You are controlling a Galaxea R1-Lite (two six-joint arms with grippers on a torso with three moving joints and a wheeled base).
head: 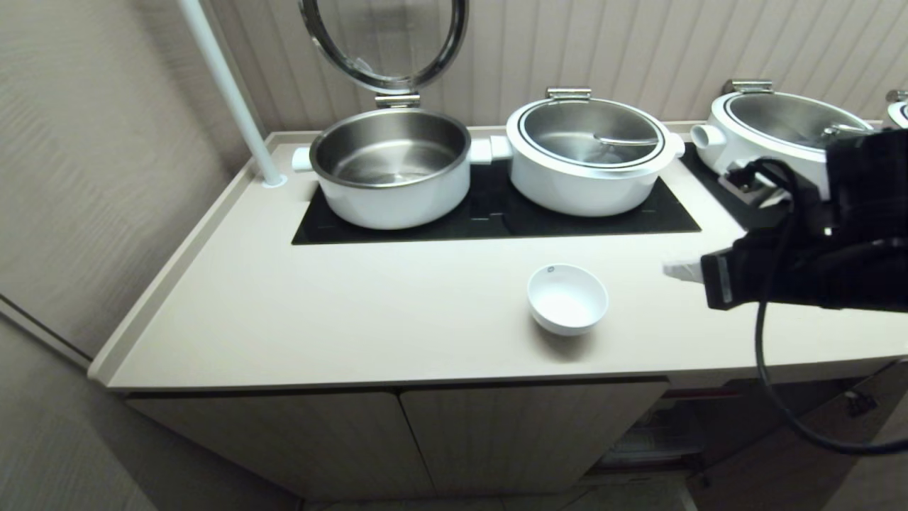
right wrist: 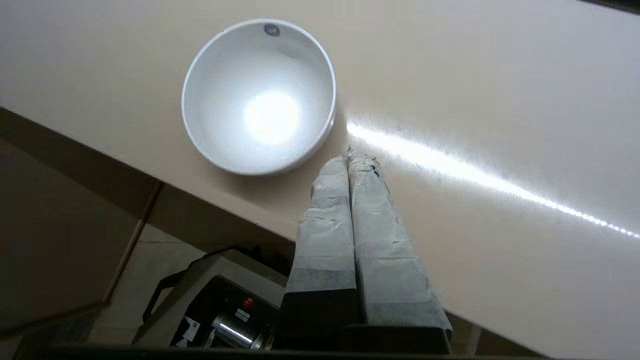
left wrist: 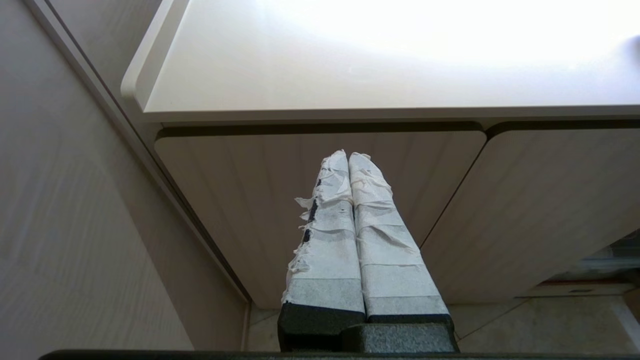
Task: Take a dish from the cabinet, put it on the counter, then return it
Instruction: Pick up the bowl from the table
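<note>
The dish (head: 567, 298), a small white bowl, stands upright and empty on the counter (head: 355, 312), close to its front edge. My right gripper (head: 674, 270) hovers over the counter just to the right of the dish, apart from it, its taped fingers pressed together with nothing between them. The right wrist view shows the dish (right wrist: 258, 97) just beyond and beside the right gripper (right wrist: 348, 152). My left gripper (left wrist: 348, 155) is shut and empty, parked low in front of the cabinet (left wrist: 280, 190), whose doors here are closed. At the lower right, the cabinet (head: 525, 433) has a dark opening.
A black panel (head: 496, 213) at the back of the counter carries an open steel-lined pot (head: 391, 170) with its lid raised and a lidded white pot (head: 589, 156). Another pot (head: 773, 131) stands further right. A white pole (head: 227, 85) rises at the back left, by the wall.
</note>
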